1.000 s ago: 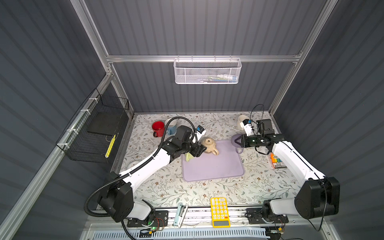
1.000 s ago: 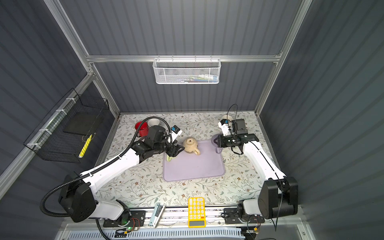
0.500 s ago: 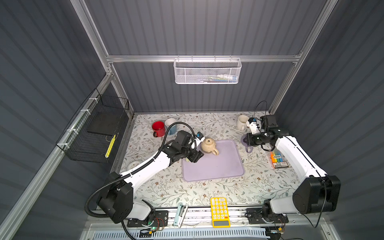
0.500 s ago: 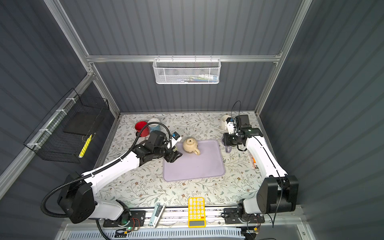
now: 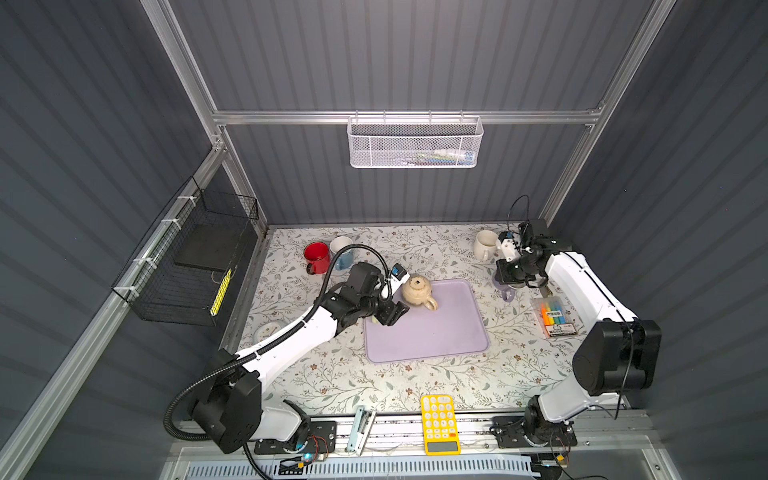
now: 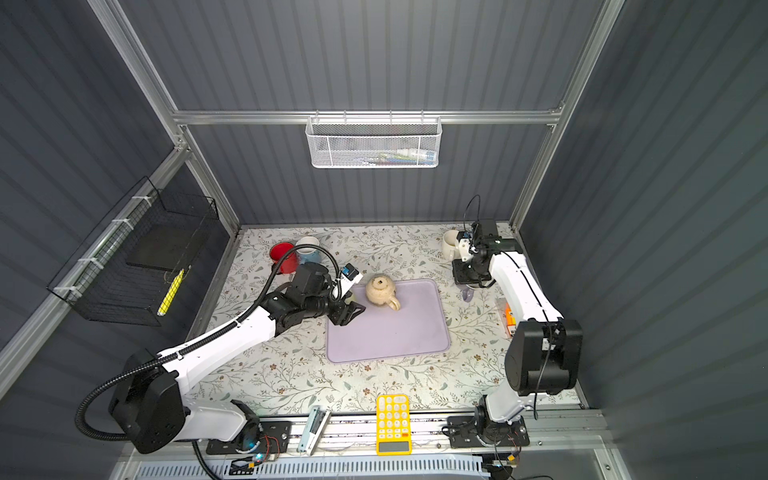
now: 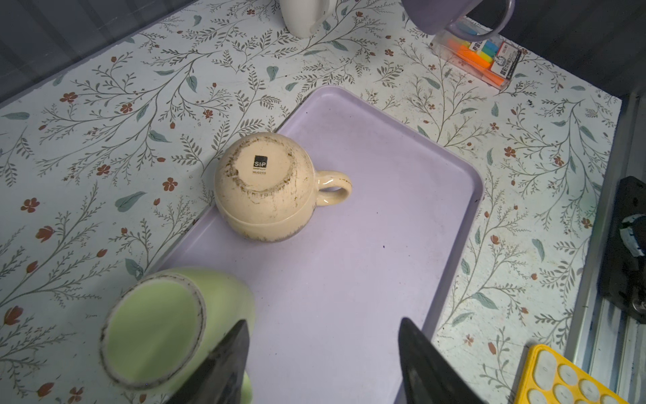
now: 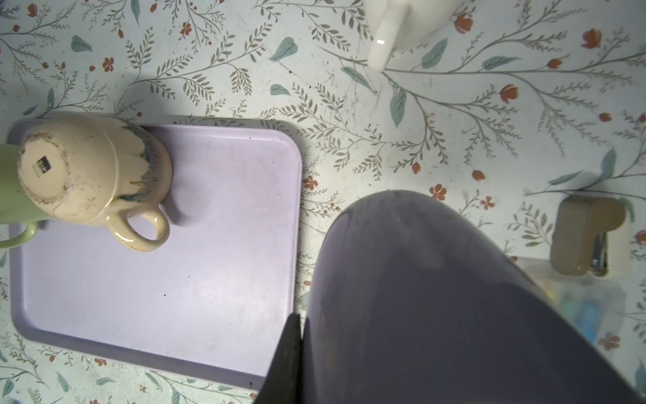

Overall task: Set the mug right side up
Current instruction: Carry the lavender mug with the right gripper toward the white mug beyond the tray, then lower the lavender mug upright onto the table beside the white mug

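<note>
The glossy purple ceramic mug (image 8: 454,297) hangs directly beneath the right gripper (image 5: 510,279), which is clenched on its wall. One dark finger lies against the outside; the other is hidden. The mug's rounded body points down and away from the gripper, so we judge it mouth-up or nearly so. Whether its base touches the bench (image 5: 353,382) we cannot tell.

To finish this step well, we would level the base and settle it flat on the bare patch under the gripper. Then we would release and lift straight up, so the hidden finger does not drag the rim and tip the mug. The margins look tight. A white ceramic mug (image 5: 484,244) stands just behind the gripper, and a clear pack of coloured highlighters (image 5: 555,318) lies near its outer side. The edge of the lavender plastic tray (image 5: 440,332) is just beside it, toward the other arm.

The left gripper (image 7: 321,328) is released, its jaws apart over that tray and holding nothing. A pale green mug (image 7: 153,328), base showing, sits just beside one finger. A cream speckled mug (image 7: 265,185) stands upside down ahead of it at the middle of the tray's back edge.

The bench wears a flat floral covering, lightly marked. Around it, ribbed grey walls (image 5: 374,62) close in on three sides. A white mesh basket (image 5: 415,143) hangs on the back wall and a black wire basket (image 5: 195,257) on the wall nearest the left arm.
</note>
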Robot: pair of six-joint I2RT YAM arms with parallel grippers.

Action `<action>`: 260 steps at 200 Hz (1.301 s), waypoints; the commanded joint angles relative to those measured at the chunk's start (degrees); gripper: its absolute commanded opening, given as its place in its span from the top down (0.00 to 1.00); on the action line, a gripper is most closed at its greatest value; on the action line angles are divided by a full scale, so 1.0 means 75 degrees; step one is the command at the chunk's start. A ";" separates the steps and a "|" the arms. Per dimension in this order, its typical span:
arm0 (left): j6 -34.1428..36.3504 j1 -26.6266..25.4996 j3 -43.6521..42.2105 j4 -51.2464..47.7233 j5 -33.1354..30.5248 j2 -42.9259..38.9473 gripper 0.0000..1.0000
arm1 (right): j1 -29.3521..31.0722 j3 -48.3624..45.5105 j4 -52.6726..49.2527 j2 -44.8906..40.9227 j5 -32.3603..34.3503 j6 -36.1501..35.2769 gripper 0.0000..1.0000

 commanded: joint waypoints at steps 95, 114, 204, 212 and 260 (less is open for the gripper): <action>-0.0037 0.0045 -0.0250 0.0152 -0.0048 -0.0350 0.33 | -0.0851 0.2295 -0.0310 0.2108 0.0357 -0.0744 1.00; -0.0054 0.0045 -0.0229 0.0139 0.0055 -0.0279 0.33 | -0.0974 0.2784 -0.0324 0.2540 0.0267 -0.0806 1.00; -0.0037 0.0045 -0.0307 0.0180 0.0082 -0.0154 0.34 | -0.1271 0.5437 -0.0811 0.4671 -0.0052 -0.0960 1.00; -0.0026 0.0051 -0.0301 0.0179 0.0072 -0.0159 0.34 | -0.1286 0.5678 -0.0850 0.4848 -0.0060 -0.0965 1.00; -0.0014 0.0045 -0.0307 0.0180 0.0061 -0.0148 0.34 | -0.1287 0.6807 -0.1005 0.5768 -0.0157 -0.0887 1.00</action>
